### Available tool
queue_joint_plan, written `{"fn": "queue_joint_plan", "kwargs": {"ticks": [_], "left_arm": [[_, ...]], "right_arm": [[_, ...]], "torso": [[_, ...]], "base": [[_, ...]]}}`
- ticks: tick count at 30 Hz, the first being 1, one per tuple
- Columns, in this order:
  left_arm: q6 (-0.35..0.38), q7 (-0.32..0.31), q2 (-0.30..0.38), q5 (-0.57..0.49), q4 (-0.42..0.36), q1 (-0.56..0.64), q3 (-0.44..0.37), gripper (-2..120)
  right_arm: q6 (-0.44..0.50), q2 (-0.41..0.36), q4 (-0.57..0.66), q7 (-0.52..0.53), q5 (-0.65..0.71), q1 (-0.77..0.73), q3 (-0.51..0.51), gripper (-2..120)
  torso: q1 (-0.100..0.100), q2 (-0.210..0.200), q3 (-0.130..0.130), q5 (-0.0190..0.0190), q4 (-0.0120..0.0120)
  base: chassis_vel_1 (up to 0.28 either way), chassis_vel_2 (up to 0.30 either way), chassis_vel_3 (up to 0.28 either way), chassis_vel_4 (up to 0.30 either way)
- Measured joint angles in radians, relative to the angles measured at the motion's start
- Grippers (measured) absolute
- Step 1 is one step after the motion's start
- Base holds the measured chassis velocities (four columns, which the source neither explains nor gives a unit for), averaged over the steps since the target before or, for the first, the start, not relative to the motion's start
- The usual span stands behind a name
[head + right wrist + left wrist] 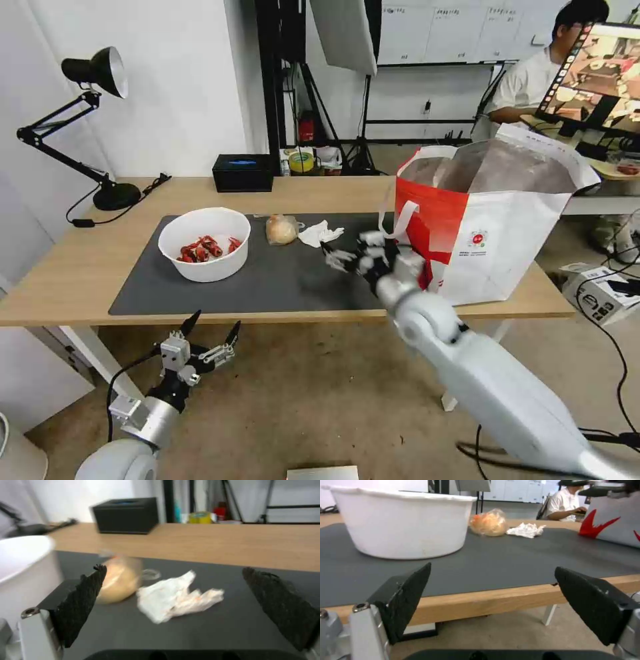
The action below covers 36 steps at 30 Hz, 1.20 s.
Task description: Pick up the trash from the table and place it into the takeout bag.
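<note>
On the dark mat (280, 283) of the table (73, 273) stand a white bowl (205, 243) of red crayfish shells, a small clear bag with a beige lump (281, 229) and a crumpled white tissue (320, 233). The red-and-white takeout bag (487, 227) stands open at the table's right end. My right gripper (335, 256) hovers open over the mat, between the tissue and the bag. In the right wrist view the tissue (176, 598) lies just ahead of its open fingers (83, 597). My left gripper (212, 328) is open just in front of the table's front edge, facing the bowl (406, 522).
A black box (243, 172) and a black desk lamp (100, 133) stand at the table's back left. A tape roll (301, 161) and tripod legs are behind the table. A cardboard box (603, 293) and cables lie on the floor to the right.
</note>
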Motion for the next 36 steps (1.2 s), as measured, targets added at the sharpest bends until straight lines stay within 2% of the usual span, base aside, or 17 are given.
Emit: {"fn": "queue_joint_plan", "kwargs": {"ticks": [2, 4, 14, 21, 25, 36], "left_arm": [[0.0, 0.001, 0.0, -0.002, 0.002, -0.001, -0.001, 100], [0.0, 0.003, 0.0, 0.004, 0.014, -0.008, -0.002, 100], [-0.003, 0.003, 0.005, 0.009, 0.024, -0.023, 0.004, 100], [-0.003, 0.003, 0.006, 0.012, 0.007, -0.015, 0.008, 100], [-0.003, 0.003, 0.005, 0.012, 0.004, -0.016, 0.011, 100], [-0.001, 0.002, -0.001, 0.012, -0.001, -0.018, 0.019, 100]], "right_arm": [[-0.02, 0.02, -0.034, 0.026, 0.003, 0.03, -0.014, 100], [-0.095, 0.069, -0.124, 0.068, 0.024, 0.097, -0.038, 100], [-0.202, 0.191, -0.346, 0.1, 0.038, 0.201, -0.053, 100], [-0.21, 0.236, -0.436, 0.087, 0.058, 0.217, -0.047, 100], [-0.206, 0.245, -0.475, 0.043, 0.059, 0.225, -0.041, 100], [-0.214, 0.253, -0.511, -0.014, 0.058, 0.251, -0.042, 100]], "torso": [[0.0, 0.0, 0.0, 0.0002, 0.0001], [0.0, 0.0, 0.0, 0.0, 0.0], [0.0, 0.0, 0.0, 0.0001, -0.0001], [0.0, 0.0, 0.0, 0.0003, 0.0], [0.0, 0.0, 0.0, 0.0003, -0.0002], [0.0, 0.0, 0.0, 0.0003, -0.0001]], "base": [[0.0, 0.0, 0.0, 0.0], [0.0, 0.0, 0.0, 0.0], [0.0, 0.0, 0.0, 0.0], [0.0, 0.0, 0.0, 0.0], [0.0, 0.0, 0.0, 0.0], [0.0, 0.0, 0.0, 0.0]]}}
